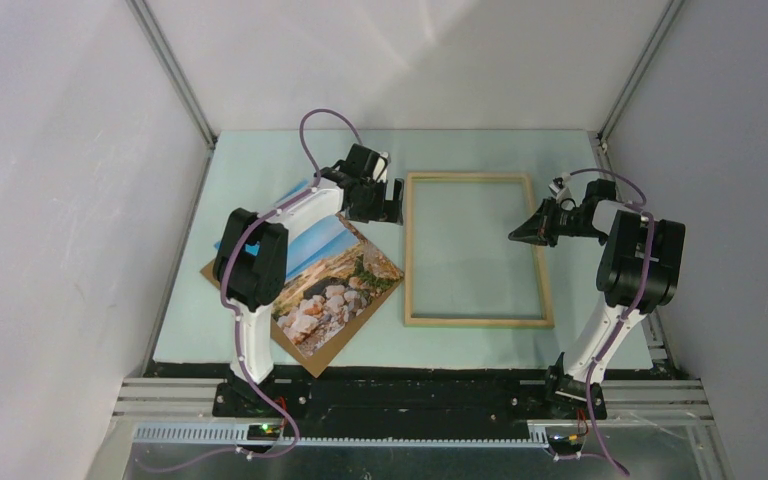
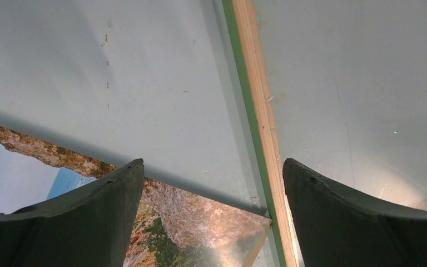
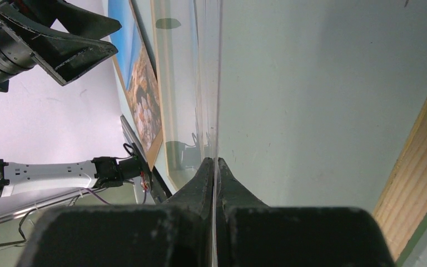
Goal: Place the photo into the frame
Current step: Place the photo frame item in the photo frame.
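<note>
right claw (image 3: 216,162) pinches a clear pane (image 3: 208,83); left claw (image 2: 212,162), reached forward, gapes above frame (image 2: 258,111)

No legible txt, no labels, nos. or signs

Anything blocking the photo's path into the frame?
No object lies between photo and frame. But the right tool pinches a clear sheet at the frame's right rail; it may span the opening.

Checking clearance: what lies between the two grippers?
The frame, in the top external view: left gripper beside its left rail; right gripper, pinching a clear pane, over its right rail.
</note>
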{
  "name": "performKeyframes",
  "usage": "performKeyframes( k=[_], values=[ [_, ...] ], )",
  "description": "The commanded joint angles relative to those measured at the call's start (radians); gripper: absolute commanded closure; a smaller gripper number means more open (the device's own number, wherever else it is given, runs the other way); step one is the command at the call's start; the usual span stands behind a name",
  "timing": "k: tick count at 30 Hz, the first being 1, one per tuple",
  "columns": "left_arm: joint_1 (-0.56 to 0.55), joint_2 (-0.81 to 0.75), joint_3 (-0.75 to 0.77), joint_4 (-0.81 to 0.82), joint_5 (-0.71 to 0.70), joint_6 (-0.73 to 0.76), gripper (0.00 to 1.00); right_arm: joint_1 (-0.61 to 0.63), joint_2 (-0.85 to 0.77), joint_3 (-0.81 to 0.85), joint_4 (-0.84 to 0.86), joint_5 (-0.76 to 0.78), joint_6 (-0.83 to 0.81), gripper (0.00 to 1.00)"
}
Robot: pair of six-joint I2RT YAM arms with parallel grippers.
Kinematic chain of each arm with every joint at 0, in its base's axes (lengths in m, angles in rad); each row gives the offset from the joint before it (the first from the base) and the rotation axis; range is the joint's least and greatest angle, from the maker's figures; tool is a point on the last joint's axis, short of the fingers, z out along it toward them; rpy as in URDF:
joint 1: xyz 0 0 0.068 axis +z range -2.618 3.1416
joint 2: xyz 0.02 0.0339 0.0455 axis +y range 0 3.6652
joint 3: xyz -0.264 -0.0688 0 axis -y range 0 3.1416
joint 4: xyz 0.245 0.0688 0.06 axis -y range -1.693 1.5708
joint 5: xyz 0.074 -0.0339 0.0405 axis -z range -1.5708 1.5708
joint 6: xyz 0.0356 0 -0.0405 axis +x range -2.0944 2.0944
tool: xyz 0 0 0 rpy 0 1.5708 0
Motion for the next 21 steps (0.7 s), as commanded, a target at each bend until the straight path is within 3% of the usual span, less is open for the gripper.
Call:
performKeyframes(
  k=[1,21],
  values=[
    [-0.005,-0.010,0.015,0.020,0.026,-0.006,0.02,-0.002,0.014,0.036,0.022,0.004,-0.022,1.00],
    [-0.014,-0.017,0.013,0.021,0.028,-0.009,0.01,-0.002,0.024,0.035,0.070,0.032,0.002,1.00]
  ],
)
